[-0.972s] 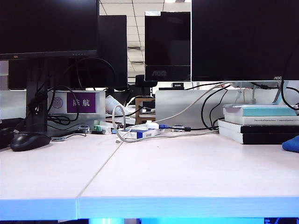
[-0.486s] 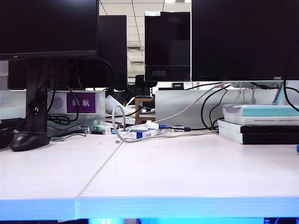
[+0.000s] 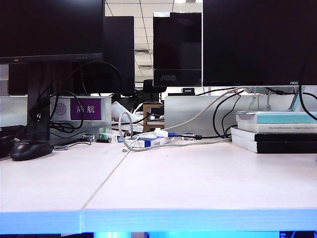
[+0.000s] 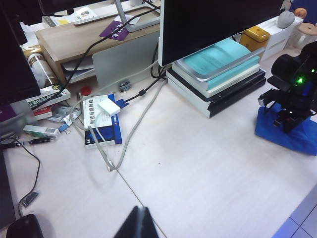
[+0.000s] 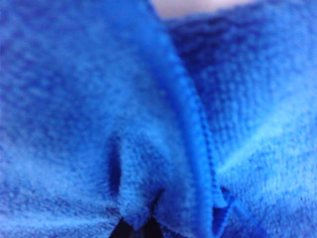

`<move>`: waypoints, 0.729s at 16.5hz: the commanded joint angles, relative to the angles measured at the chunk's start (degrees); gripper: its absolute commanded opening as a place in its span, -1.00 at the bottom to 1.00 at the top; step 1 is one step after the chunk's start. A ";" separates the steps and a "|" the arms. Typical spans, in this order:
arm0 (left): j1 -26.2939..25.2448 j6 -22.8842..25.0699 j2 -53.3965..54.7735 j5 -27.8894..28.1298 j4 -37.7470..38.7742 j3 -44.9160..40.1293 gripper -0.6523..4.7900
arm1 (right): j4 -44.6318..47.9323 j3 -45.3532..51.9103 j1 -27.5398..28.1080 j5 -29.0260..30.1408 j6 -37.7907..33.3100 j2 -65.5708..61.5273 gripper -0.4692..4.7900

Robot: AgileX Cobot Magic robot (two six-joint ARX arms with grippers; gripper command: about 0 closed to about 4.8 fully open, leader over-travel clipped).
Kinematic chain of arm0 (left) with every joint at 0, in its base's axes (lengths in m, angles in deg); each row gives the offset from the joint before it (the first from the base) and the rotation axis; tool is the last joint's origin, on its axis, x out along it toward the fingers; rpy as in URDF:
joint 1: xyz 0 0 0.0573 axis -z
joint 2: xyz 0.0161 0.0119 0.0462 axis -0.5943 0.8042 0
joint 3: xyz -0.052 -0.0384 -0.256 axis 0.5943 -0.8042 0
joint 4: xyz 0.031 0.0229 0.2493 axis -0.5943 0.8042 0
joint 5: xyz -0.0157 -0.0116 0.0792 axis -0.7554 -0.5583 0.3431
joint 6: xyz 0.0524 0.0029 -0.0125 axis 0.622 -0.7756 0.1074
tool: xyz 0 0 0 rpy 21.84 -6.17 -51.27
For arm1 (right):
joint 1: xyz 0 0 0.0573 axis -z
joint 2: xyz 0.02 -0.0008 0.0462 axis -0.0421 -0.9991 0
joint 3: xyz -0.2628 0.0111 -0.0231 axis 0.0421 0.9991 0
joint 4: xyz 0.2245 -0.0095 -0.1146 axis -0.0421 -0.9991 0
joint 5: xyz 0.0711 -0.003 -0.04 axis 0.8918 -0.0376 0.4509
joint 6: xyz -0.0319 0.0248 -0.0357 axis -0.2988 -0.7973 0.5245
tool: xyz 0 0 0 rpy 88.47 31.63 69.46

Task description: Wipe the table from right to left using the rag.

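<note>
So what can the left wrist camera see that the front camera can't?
Only the left wrist view shows the blue rag lying on the table's right side, with the right gripper pressed down into it and pinching a fold. It also shows the left gripper, shut and held above the table. Only the exterior view shows the ceiling. Both show the white table, the stack of books, the white cable and the black mouse.
</note>
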 commanded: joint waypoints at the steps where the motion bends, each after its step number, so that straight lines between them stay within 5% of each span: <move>1: 0.04 0.04 -0.22 -0.37 -0.28 0.22 -0.78 | -0.07 0.46 -2.29 4.63 -1.09 -0.52 -0.84; 9: 0.04 0.04 -0.26 -0.37 0.50 0.22 -0.78 | 1.44 0.46 -11.50 5.55 -5.62 -0.52 -0.84; 12: 0.04 0.04 -0.26 -0.37 0.98 0.22 -0.78 | 1.44 0.46 -14.67 12.48 -8.61 -0.52 -0.84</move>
